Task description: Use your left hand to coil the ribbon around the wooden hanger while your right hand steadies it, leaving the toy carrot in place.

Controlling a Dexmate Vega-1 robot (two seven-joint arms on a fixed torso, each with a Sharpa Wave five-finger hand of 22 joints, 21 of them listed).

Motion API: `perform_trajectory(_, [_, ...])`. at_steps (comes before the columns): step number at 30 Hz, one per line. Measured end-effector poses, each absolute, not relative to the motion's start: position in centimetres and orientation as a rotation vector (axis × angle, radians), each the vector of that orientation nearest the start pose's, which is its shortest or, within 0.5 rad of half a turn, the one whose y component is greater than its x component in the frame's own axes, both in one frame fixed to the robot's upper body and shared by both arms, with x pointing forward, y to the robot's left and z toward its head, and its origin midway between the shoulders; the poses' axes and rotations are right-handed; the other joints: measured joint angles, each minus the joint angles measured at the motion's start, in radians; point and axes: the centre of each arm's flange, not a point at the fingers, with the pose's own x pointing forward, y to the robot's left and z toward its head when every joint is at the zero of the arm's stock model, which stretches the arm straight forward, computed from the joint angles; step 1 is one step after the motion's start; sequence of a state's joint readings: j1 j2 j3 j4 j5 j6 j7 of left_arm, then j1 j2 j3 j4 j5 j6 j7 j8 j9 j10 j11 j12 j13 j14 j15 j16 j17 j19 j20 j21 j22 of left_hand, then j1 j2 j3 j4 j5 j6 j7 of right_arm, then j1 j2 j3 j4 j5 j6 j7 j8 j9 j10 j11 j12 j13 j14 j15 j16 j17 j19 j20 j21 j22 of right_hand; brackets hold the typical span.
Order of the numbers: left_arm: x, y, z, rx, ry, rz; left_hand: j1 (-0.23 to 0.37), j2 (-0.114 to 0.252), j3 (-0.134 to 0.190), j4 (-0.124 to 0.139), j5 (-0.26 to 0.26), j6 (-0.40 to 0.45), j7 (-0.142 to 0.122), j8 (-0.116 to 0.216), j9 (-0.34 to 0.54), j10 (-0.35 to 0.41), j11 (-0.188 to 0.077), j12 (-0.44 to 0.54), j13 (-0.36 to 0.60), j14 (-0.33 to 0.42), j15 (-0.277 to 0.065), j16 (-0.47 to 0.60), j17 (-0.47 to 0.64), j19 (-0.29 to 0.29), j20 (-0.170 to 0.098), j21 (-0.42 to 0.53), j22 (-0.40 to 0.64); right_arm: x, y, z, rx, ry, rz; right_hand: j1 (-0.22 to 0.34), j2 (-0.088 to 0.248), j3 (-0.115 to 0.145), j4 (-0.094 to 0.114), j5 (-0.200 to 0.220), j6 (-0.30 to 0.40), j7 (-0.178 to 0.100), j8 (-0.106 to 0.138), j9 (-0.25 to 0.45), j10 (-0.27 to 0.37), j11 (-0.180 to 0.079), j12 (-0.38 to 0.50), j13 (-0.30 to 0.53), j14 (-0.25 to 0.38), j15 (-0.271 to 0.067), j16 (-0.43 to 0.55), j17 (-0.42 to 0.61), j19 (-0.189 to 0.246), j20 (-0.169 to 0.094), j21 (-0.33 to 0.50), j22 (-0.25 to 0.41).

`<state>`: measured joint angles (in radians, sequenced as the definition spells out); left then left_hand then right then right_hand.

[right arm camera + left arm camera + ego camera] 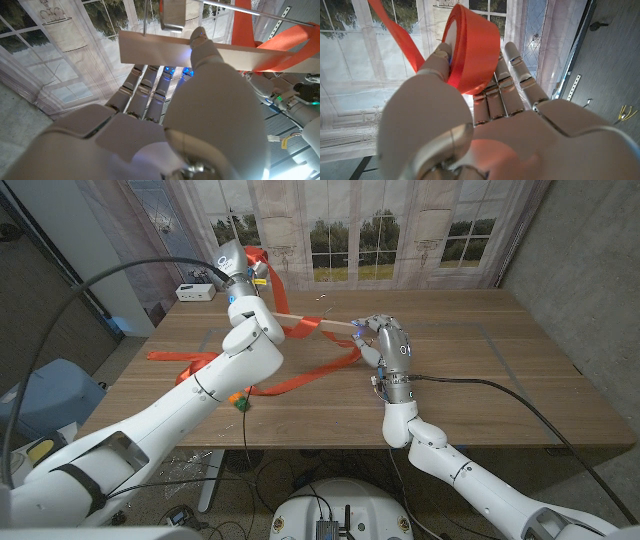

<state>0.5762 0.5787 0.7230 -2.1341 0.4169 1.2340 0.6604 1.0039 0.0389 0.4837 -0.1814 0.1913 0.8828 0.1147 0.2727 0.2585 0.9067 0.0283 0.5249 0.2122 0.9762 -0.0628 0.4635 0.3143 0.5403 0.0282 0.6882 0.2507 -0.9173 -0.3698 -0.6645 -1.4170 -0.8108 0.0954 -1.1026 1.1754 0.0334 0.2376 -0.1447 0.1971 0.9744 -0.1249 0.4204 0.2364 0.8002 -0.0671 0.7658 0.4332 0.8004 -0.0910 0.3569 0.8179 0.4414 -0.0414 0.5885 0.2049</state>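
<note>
Ribbon (475,50), an orange-red roll, sits pinched between the thumb and fingers (512,70) of my left hand (238,275), raised above the far left part of the table (480,380). From it a loose band trails down to the wooden hanger (320,321), which my right hand (388,345) grips at its right end, lifted off the table. More ribbon lies looped below the hanger. I read no writing on the roll. Toy carrot (240,398) rests near the table's front edge, under my left forearm.
</note>
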Motion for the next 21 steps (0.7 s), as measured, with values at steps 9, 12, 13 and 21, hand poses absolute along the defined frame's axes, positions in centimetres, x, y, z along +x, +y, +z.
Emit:
perform_trajectory(9, [47.6, 19.4, 16.6, 0.907, -0.671, 0.920, 0.000, 0.000, 0.000, 0.000, 0.000, 0.000, 0.000, -0.002, 0.005, 0.000, 0.000, 0.006, 0.000, 0.000, 0.000, 0.000, 0.006, -0.005, 0.002, 0.004, 0.000, 55.9, -11.9, -7.8, -0.895, -1.233, -0.509, 0.000, 0.000, 0.000, 0.000, 0.000, 0.000, 0.000, 0.000, 0.000, -0.001, -0.001, 0.000, 0.001, 0.000, 0.000, -0.006, 0.000, 0.000, 0.000, 0.008, 0.000])
perform_trajectory(12, [47.1, 19.1, 17.0, 0.912, -0.694, 0.928, 0.000, 0.000, -0.001, 0.001, 0.000, 0.000, 0.000, 0.001, 0.005, 0.000, 0.000, 0.009, 0.000, 0.002, -0.001, -0.003, 0.006, -0.005, 0.002, 0.004, 0.000, 56.3, -11.6, -7.9, -0.913, -1.217, -0.502, 0.000, 0.000, 0.000, 0.000, 0.000, 0.000, 0.000, 0.000, 0.000, 0.001, 0.001, 0.000, 0.001, 0.000, 0.000, -0.006, 0.000, 0.000, 0.000, 0.008, 0.000])
perform_trajectory(13, [47.0, 18.9, 17.0, 0.913, -0.701, 0.924, 0.000, 0.000, -0.001, 0.001, 0.000, 0.000, 0.000, 0.001, 0.005, 0.000, 0.000, 0.009, 0.000, 0.002, -0.001, -0.003, 0.006, -0.005, 0.002, 0.004, 0.000, 56.3, -11.6, -7.9, -0.914, -1.213, -0.503, 0.000, 0.000, 0.000, 0.000, 0.000, 0.000, 0.000, 0.000, 0.000, 0.001, 0.001, 0.000, 0.001, 0.000, 0.000, -0.010, 0.000, 0.000, 0.000, 0.008, 0.000])
perform_trajectory(21, [45.5, 17.4, 17.6, 0.925, -0.784, 0.915, 0.000, 0.000, -0.001, 0.001, -0.003, 0.001, 0.000, 0.001, 0.005, 0.000, 0.000, 0.010, 0.000, 0.002, -0.001, -0.005, 0.006, -0.009, -0.002, 0.012, -0.005, 57.1, -11.2, -7.7, -0.947, -1.169, -0.500, 0.000, 0.000, -0.002, 0.001, -0.001, 0.000, 0.000, -0.001, 0.000, 0.001, 0.001, 0.001, 0.001, 0.000, 0.000, -0.013, 0.000, 0.000, 0.000, 0.008, -0.005])
